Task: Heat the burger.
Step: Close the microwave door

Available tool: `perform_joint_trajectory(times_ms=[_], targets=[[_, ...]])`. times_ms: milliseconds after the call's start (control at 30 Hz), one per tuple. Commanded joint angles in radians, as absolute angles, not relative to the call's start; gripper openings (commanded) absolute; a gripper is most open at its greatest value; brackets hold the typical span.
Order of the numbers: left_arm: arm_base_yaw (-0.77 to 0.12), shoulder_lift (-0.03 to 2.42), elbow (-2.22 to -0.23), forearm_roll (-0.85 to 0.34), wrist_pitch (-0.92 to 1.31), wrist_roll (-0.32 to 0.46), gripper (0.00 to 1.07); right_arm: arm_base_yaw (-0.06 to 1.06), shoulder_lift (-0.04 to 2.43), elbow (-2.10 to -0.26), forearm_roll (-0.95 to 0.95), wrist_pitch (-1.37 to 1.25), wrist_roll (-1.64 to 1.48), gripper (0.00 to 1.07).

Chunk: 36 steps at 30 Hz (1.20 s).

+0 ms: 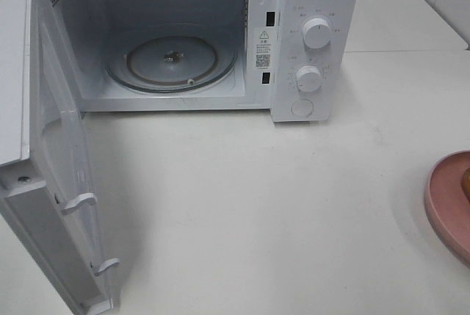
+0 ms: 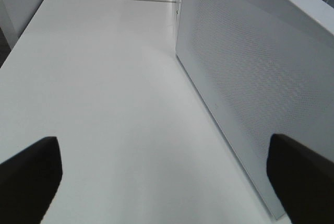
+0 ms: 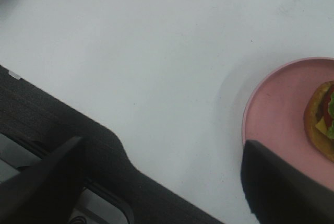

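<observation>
A: Where is the burger (image 3: 322, 120) now?

B: It sits on the pink plate (image 3: 271, 119), and this plate stands on the white table (image 1: 257, 197), well apart from the microwave (image 1: 308, 6), to the right of it and nearer to the front edge of the table. In the high view only a part of the plate's rim is seen at the border.

A: And the microwave itself?

B: Its door (image 1: 55, 153) is swung fully open to the left. Inside, the glass turntable (image 1: 172, 62) is bare. The two round knobs (image 1: 316, 33) are on the panel to the right of the cavity.

A: What about the right gripper (image 3: 162, 182)?

B: Its jaws stand wide apart with nothing between them. One dark finger (image 3: 282, 182) is just beside the plate's rim, above the table.

A: And the left gripper (image 2: 167, 177)?

B: Also spread wide and holding nothing. It hangs over the table, close beside the perforated panel of the microwave's door.
</observation>
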State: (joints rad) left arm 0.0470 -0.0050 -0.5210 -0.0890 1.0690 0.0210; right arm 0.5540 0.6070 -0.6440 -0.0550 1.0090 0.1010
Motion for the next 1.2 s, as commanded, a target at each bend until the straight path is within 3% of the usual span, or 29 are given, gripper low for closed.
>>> perform_joint_trajectory(times_ms=[33, 500, 900, 1200], targets=[[0.051, -0.020, -0.518, -0.091, 1.071, 0.019, 1.00, 0.550, 0.538, -0.649, -0.056, 1.072, 0.088, 0.78], [0.051, -0.020, -0.518, -0.091, 1.071, 0.019, 1.00, 0.521, 0.355, -0.643, -0.072, 1.119, 0.090, 0.76], [0.051, -0.020, -0.518, -0.091, 1.071, 0.019, 1.00, 0.214, 0.160, -0.558, -0.030, 1.007, 0.013, 0.76], [0.051, -0.020, -0.518, -0.091, 1.071, 0.019, 1.00, 0.087, 0.064, -0.500, 0.033, 0.993, -0.037, 0.76]])
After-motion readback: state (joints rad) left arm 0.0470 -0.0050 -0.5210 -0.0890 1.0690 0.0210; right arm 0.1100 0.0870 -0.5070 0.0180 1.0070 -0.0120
